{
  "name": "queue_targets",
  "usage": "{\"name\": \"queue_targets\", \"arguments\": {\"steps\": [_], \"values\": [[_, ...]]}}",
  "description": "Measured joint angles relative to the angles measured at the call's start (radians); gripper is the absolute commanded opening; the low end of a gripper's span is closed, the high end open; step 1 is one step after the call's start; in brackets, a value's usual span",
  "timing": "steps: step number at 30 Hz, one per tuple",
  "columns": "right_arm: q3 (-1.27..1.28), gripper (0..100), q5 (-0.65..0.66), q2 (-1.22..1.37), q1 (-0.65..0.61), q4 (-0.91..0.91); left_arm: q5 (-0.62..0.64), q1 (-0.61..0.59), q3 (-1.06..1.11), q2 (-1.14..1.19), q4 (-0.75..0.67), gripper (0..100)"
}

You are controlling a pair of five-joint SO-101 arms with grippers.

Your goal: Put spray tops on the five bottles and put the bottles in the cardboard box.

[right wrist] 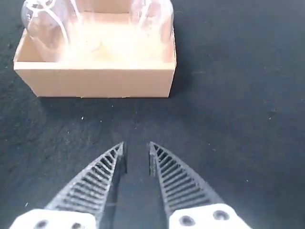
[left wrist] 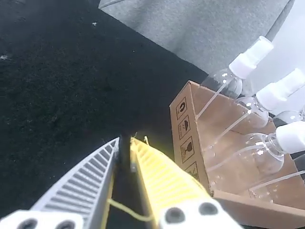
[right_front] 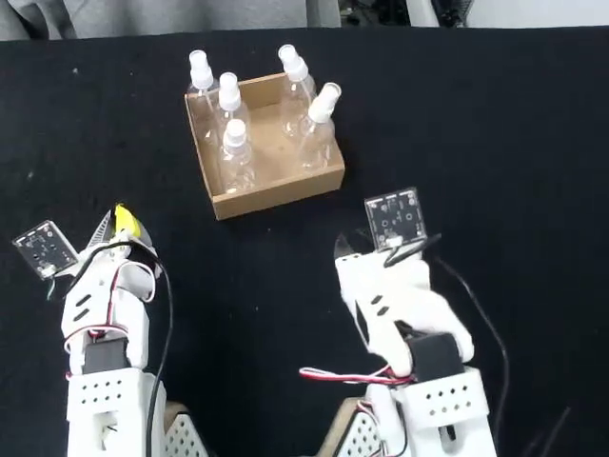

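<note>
The cardboard box stands at the table's far middle, and several clear bottles with white spray tops stand upright inside it. My left gripper, with one grey and one yellow finger, rests near the front left, shut with nothing in it. In the left wrist view its tips point past a corner of the box, where the bottles show. My right gripper sits in front of the box, apart from it. In the right wrist view its fingers stand slightly open and empty, facing the box.
Black cloth covers the whole table. A square camera circuit board sits on the right arm and another on the left arm. Grey fabric lies beyond the table's far edge.
</note>
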Motion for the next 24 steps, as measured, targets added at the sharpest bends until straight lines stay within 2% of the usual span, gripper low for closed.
{"name": "queue_targets", "arguments": {"steps": [9,19,24], "values": [[0.115,2.8,0.000,-0.106,0.000,-0.011,0.000,0.002,0.000,0.000,0.000,3],[0.298,2.8,0.000,-0.334,-0.002,-0.011,0.000,0.051,0.000,0.000,0.031,3],[0.334,3.1,0.000,-0.382,-0.002,0.055,0.000,0.055,0.000,0.000,0.031,3]]}}
